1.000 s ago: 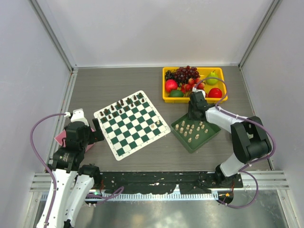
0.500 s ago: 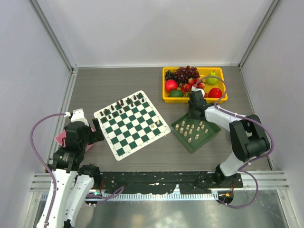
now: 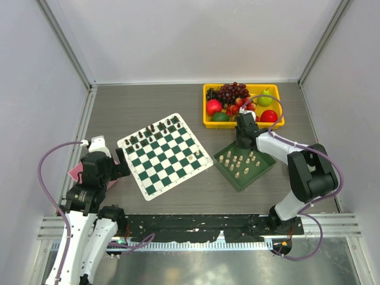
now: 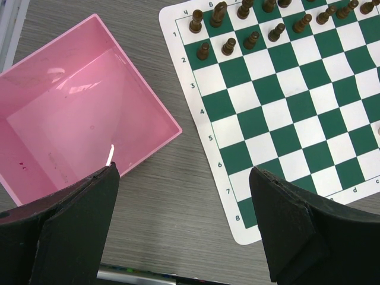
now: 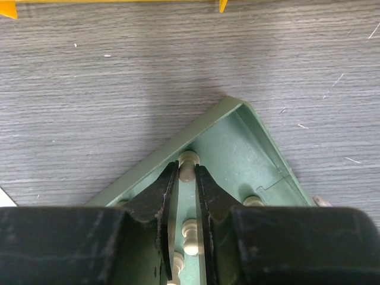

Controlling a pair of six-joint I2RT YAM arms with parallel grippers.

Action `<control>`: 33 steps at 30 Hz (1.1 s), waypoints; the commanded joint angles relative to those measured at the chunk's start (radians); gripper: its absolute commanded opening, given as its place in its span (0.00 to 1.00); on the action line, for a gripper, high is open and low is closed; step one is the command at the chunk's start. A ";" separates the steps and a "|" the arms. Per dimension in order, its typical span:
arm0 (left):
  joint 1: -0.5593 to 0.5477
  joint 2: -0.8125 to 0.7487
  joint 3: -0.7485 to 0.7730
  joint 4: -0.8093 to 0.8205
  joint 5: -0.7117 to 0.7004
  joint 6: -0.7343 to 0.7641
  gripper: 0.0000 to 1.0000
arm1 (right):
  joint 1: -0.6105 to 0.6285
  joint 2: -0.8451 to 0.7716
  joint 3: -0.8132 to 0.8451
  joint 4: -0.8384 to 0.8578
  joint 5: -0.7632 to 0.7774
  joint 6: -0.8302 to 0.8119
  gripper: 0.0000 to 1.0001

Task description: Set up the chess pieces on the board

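Two tools, two very different looks. Right tool (image 5: 187, 173) is pinched narrow on one cream piece (image 5: 189, 158), fingers (image 5: 168, 193) either side of it, tucked right into the far corner of the green tray (image 5: 255, 148). More cream pieces (image 3: 238, 161) stand upright in that same tray, which sits diamond-wise on the bench (image 3: 178, 101) just in front of the yellow bin (image 3: 237, 124) of fruit (image 3: 233, 92). Left tool (image 4: 184, 172) is spread wide, hanging over bare bench in the gap between the pink box (image 4: 89, 136) and the left edge of the board (image 4: 285, 119). Dark pieces (image 4: 228, 46) line two rows along the board's far edge, and two cream pieces stand on squares near the board's right corner, well apart from the dark ones
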 commanded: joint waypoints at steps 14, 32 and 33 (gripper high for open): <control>0.006 -0.008 0.026 0.041 0.005 0.004 0.99 | 0.310 -0.250 0.110 -0.104 0.013 0.093 0.16; 0.006 -0.009 0.024 0.041 0.010 0.004 0.99 | 0.624 0.174 0.369 -0.075 0.019 0.113 0.17; 0.006 -0.011 0.024 0.041 0.010 0.004 0.99 | 0.624 0.178 0.370 -0.073 0.019 0.111 0.17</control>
